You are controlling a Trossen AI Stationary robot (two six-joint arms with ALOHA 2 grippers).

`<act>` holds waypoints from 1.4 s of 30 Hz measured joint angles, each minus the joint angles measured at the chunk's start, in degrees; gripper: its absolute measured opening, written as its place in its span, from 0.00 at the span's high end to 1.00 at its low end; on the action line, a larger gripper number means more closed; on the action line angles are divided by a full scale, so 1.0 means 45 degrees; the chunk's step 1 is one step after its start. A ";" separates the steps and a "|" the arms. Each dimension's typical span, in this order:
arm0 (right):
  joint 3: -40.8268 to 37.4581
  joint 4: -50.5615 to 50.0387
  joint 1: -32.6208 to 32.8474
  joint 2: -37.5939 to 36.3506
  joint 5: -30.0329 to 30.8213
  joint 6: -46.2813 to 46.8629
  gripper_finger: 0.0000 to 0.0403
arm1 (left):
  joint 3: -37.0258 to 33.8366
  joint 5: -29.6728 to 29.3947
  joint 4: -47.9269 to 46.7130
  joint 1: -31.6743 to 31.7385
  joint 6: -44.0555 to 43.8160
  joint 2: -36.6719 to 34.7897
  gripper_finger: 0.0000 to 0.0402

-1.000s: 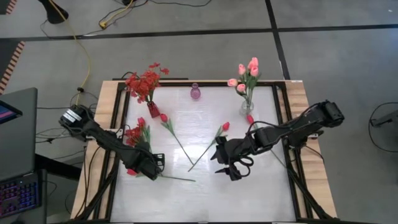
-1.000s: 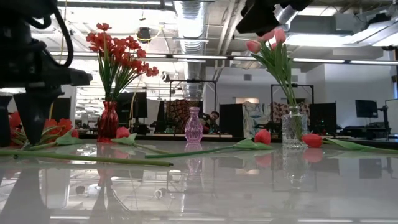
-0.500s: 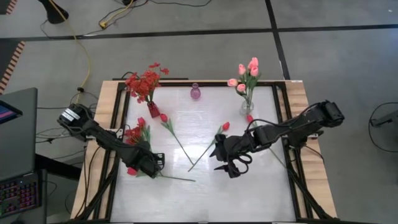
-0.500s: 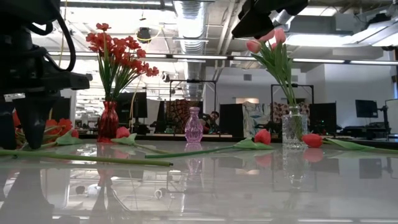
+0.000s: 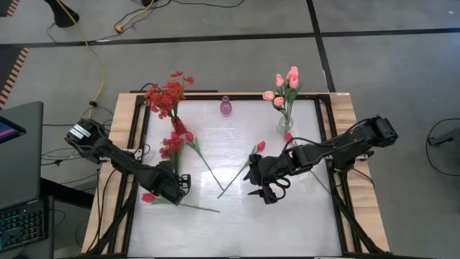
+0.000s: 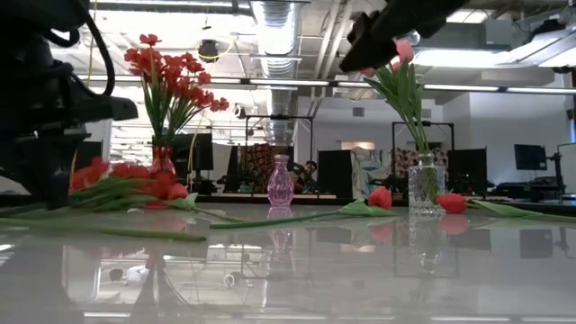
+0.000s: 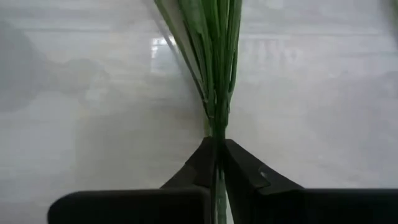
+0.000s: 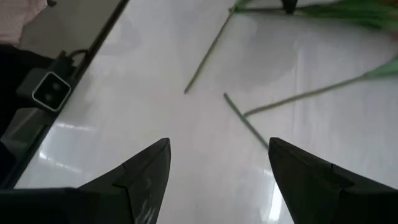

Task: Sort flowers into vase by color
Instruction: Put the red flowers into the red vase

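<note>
the left gripper [image 7: 217, 163] was clamped on the red blossom spray [image 5: 171, 143] at the table's left; lifting it level would keep stems bunched. the right gripper [image 5: 267, 188] hung spread mid-table.

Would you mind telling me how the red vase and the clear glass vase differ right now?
The red vase stands at the table's back left and holds sprays of small red blossoms; the clear glass vase stands at the back right and holds pink tulip buds. In the low view the red vase is tinted and partly hidden by flowers in front; the clear one shows its stems through the glass. Both stand upright.
</note>
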 joint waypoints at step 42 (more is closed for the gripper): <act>-0.0111 0.1056 -0.0079 0.0000 -0.0001 -0.0123 0.26 | 0.0024 -1.1951 0.5461 0.0239 1.5773 -0.2791 0.99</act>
